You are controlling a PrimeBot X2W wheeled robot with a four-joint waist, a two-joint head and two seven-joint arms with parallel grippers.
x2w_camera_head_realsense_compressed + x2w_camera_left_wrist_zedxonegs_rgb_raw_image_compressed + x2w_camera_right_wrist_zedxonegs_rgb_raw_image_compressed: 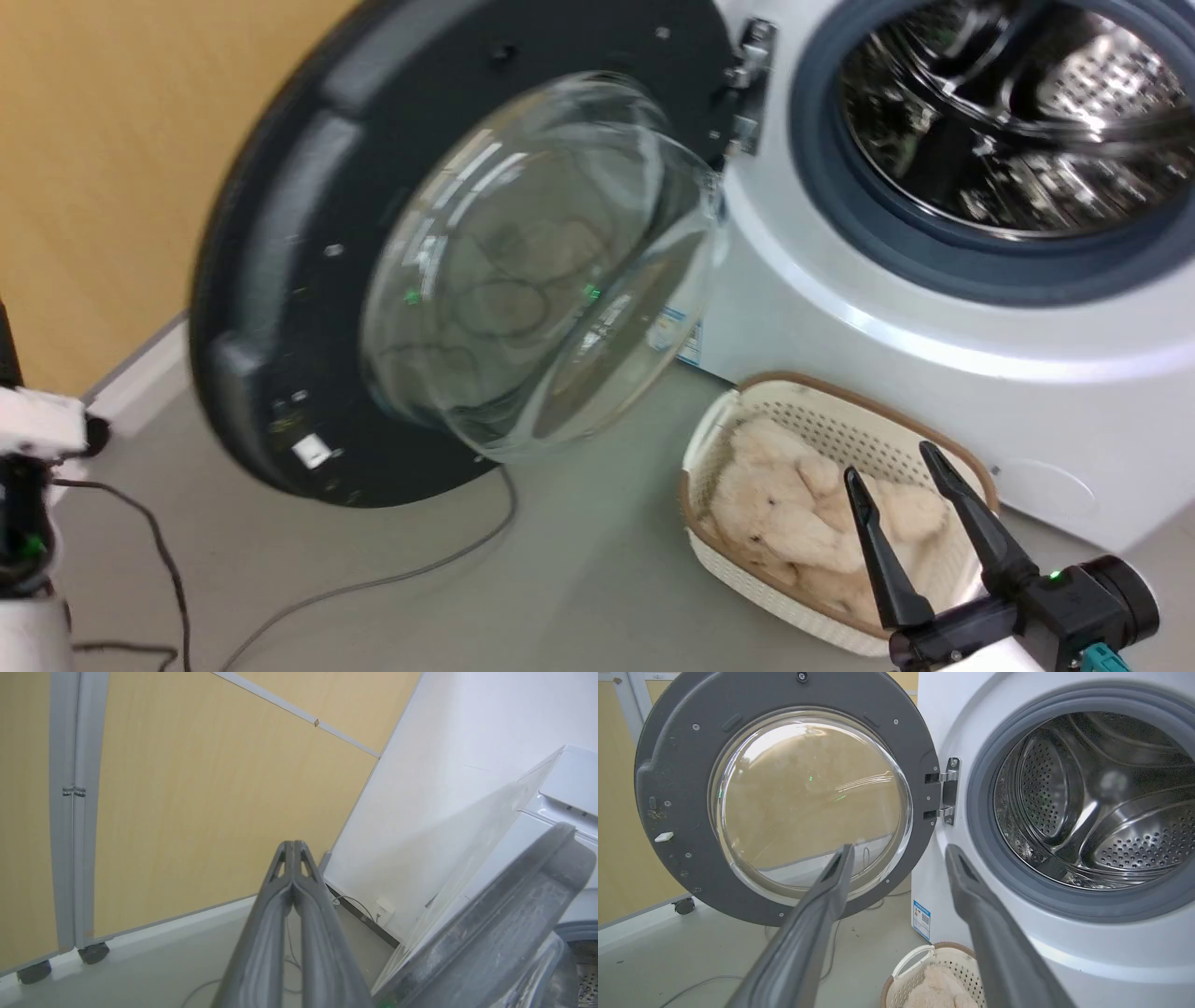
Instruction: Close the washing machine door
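The washing machine door (280,233), a black-rimmed disc with a bulging glass bowl, stands swung wide open to the left of the washing machine (840,308). Its metal hinge (948,791) joins it to the white front beside the steel drum (1101,807). My right gripper (887,462) hangs open over the basket, fingers spread and holding nothing; in its wrist view the right gripper (900,849) points at the gap between door (672,765) and drum. My left gripper (293,845) is shut on nothing, out beyond the door's rim (504,924) and apart from it.
A white basket (738,411) with a beige plush toy (794,504) sits on the floor against the machine's front. Grey cables (373,583) trail across the floor under the door. A yellow panel wall (187,812) on castors (93,952) stands behind the door.
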